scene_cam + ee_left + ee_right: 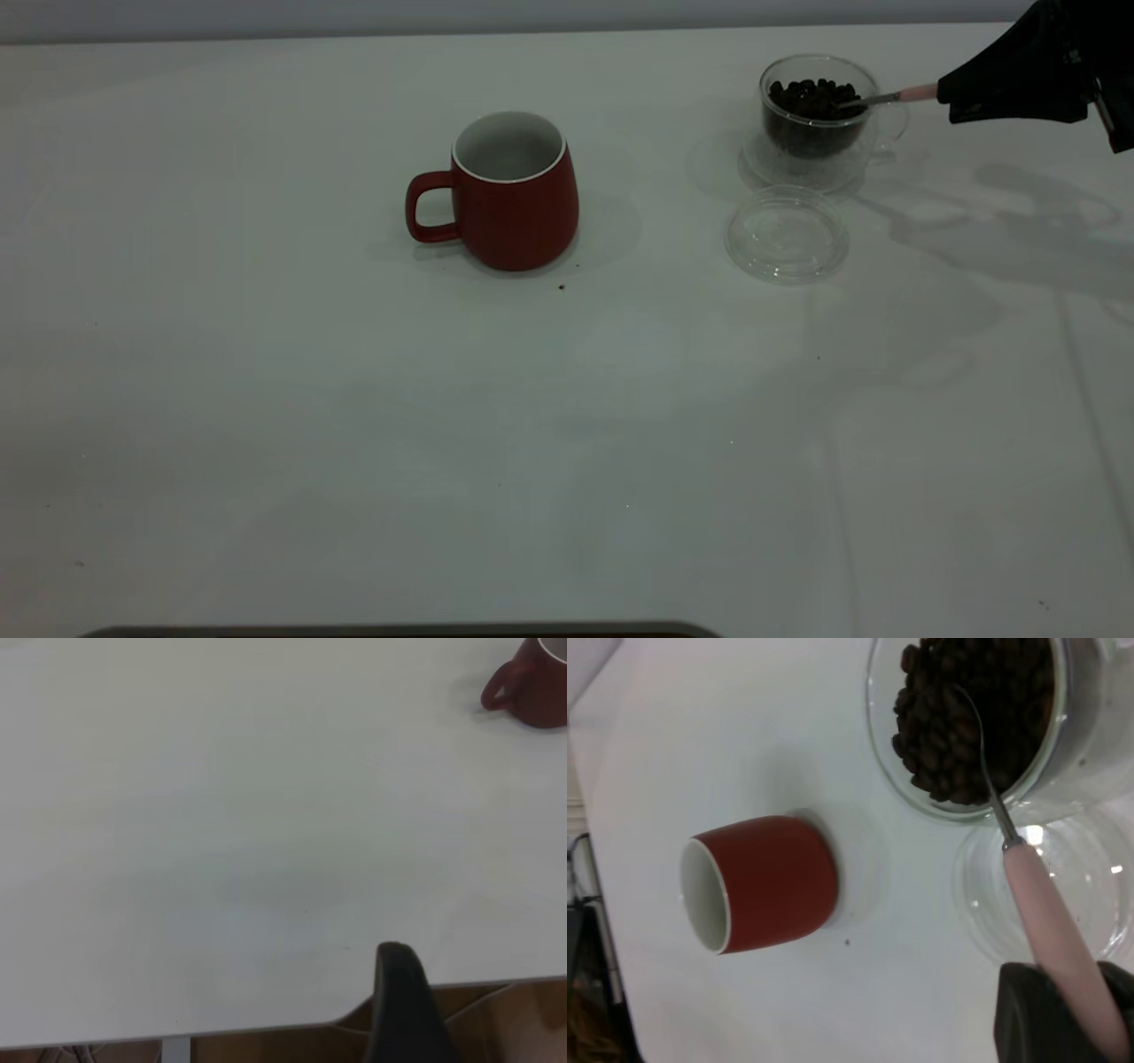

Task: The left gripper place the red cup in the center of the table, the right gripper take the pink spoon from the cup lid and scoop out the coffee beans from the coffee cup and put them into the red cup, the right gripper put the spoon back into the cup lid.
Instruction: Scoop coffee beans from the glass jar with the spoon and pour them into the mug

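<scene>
Near the middle of the white table (266, 399) I see the red cup (514, 190) standing upright, its handle pointing to the left side of the exterior view, and its inside looks empty. My left gripper (403, 1005) is away from it, close to the table edge; only one dark part of it shows, but its fingers are released. To the right of the red cup, well apart, lies the clear cup lid (787, 234) flat on the table. Just behind it stands the glass coffee cup (819, 115) with the coffee beans (813, 97) inside. My right gripper (957, 96) is clenched on the pink spoon (1059, 935), and the metal bowl of the spoon rests in the beans.
</scene>
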`<state>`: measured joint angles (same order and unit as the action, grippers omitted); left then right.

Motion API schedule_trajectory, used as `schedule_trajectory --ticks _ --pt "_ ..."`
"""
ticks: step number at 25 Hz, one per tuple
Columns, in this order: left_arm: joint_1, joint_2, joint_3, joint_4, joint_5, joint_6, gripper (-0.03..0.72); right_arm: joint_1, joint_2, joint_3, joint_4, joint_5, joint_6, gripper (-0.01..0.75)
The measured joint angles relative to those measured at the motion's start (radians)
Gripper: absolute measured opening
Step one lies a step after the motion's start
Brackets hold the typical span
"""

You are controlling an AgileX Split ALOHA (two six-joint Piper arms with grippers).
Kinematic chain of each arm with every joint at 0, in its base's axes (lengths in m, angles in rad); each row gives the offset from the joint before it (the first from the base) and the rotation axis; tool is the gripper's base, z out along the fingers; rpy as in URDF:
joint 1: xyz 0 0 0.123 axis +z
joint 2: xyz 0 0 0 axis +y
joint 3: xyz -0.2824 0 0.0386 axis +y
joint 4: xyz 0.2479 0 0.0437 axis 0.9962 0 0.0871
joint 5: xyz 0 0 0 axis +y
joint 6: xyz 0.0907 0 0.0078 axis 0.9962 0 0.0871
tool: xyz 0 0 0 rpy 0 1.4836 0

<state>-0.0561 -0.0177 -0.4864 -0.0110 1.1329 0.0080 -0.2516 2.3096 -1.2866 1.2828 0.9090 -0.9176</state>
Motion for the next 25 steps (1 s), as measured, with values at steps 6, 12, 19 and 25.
schedule_trajectory --ticks 6,12,19,25 --pt "0.000 0.000 0.000 0.000 0.000 0.000 0.492 -0.027 0.000 0.000 0.034 0.050 0.001 0.114" --pt "0.000 0.000 0.000 0.000 0.000 0.000 0.492 -0.039 0.000 0.000 0.042 0.073 0.002 0.114" --pt "0.000 0.000 0.000 0.000 0.000 0.001 0.492 -0.057 0.000 0.000 0.056 0.100 0.003 0.114" --pt "0.000 0.000 0.000 0.000 0.000 0.002 0.492 -0.066 0.000 0.000 0.060 0.101 0.007 0.114"
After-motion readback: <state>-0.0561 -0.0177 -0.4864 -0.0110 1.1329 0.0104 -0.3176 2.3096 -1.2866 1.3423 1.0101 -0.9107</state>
